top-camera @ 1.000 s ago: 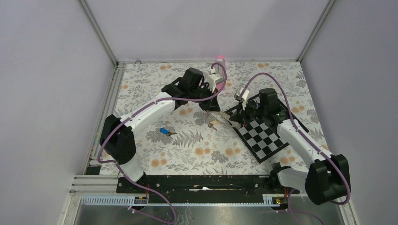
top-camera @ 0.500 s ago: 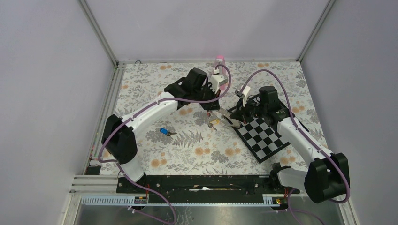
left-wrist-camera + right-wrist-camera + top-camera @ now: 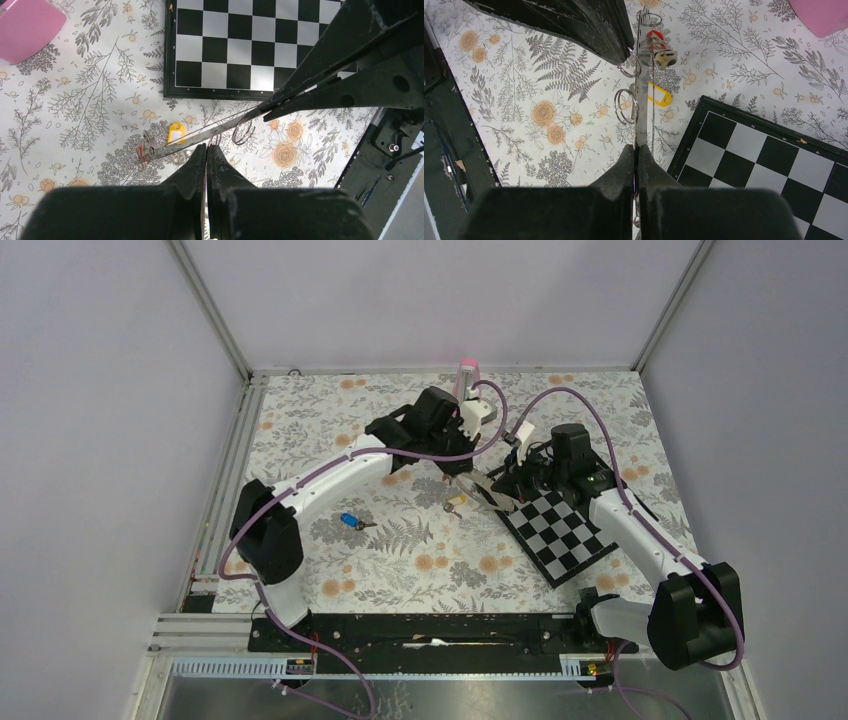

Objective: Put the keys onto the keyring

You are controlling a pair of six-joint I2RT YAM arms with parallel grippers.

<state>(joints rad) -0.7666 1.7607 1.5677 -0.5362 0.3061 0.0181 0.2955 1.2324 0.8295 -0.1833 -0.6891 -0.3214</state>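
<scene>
- The left arm (image 3: 330, 472) is turning its gripper, with the fingertips almost where they were a second ago. The right gripper (image 3: 636, 150) is also sitting almost where it was.
- Nearest the bases, the blue key (image 3: 349, 520) is lying alone on the floral cloth (image 3: 400, 570), well apart from both grippers.
- To the right, the chessboard (image 3: 565, 535) is lying flat at an angle, with the right arm reaching over its far corner.
- The yellow key (image 3: 175, 134) is lying on the cloth just beside that corner, underneath the strap. Whether it is hanging on anything cannot be told.
- The keyring (image 3: 642, 100) is stretching as a taut strap above the cloth, its silver rings (image 3: 626, 106) hanging at its side and its red piece (image 3: 654, 36) sitting at the free end.
- The right gripper is clamping the strap's other end between clenched fingers.
- The left gripper is also clenched, its tips meeting at one small ring beside the strap. Whether that ring is pinched cannot be told.
- Farthest back, the pink block (image 3: 467, 369) is standing near the rear edge, behind the left wrist.
</scene>
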